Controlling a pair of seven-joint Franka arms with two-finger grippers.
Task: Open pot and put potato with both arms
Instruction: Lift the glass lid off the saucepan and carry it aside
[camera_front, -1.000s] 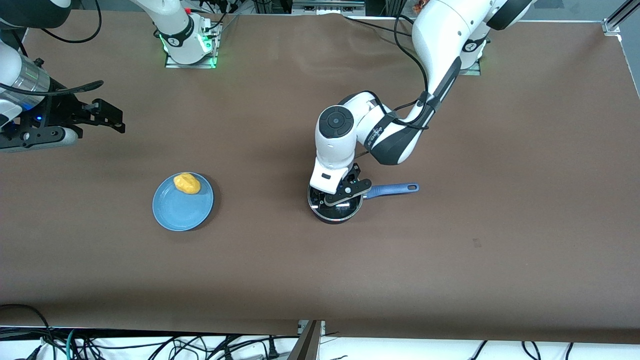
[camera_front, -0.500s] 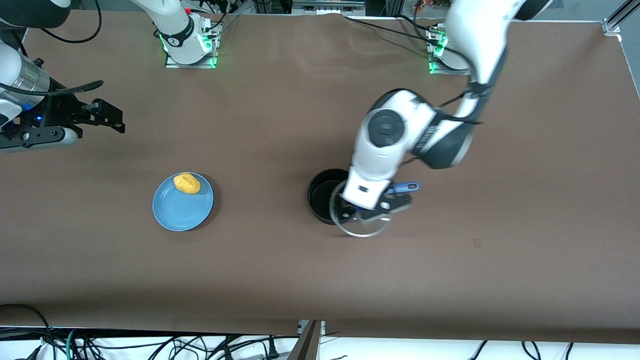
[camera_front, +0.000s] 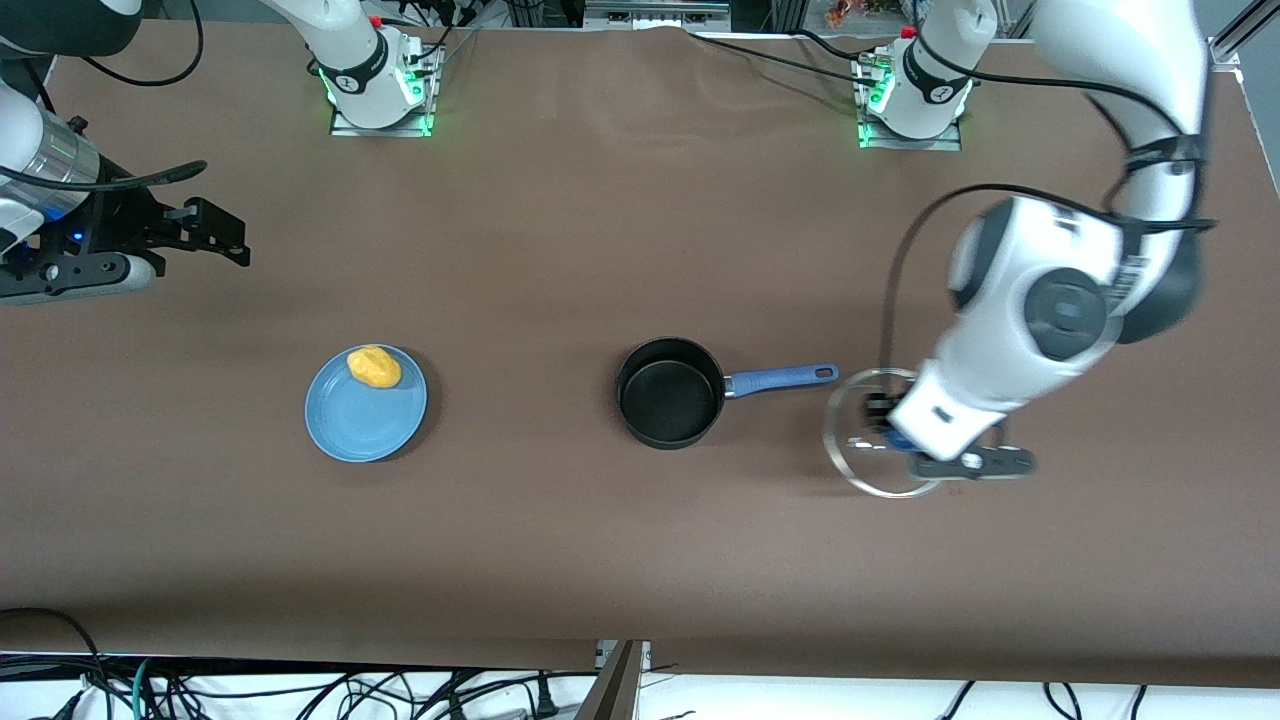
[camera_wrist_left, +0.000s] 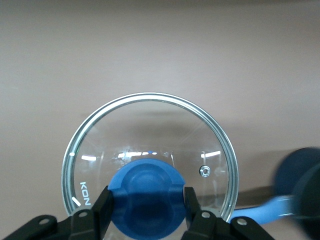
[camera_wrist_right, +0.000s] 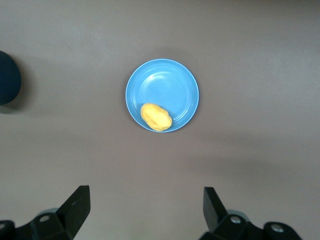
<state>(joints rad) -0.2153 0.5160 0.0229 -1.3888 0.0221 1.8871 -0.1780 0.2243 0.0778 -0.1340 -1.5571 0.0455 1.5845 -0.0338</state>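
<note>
Lid (camera_wrist_left: 150, 165) off the pot (camera_front: 668, 392), clamped by our left hand (camera_wrist_left: 147, 210); next, our right hand (camera_wrist_right: 145, 210), spread wide, waiting, must descend to the potato (camera_wrist_right: 156, 117).

Robot lab: bolted arm bases (camera_front: 378, 75) (green-lit), trailing cables (camera_front: 250, 690).

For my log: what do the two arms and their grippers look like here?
Both arms are glossy white jointed shells with dark grey or black bands and round black joint caps. A black cable runs along the left arm. Green lights glow at both bases. The left gripper and right gripper have black fingers on black bodies with round screw holes.
</note>
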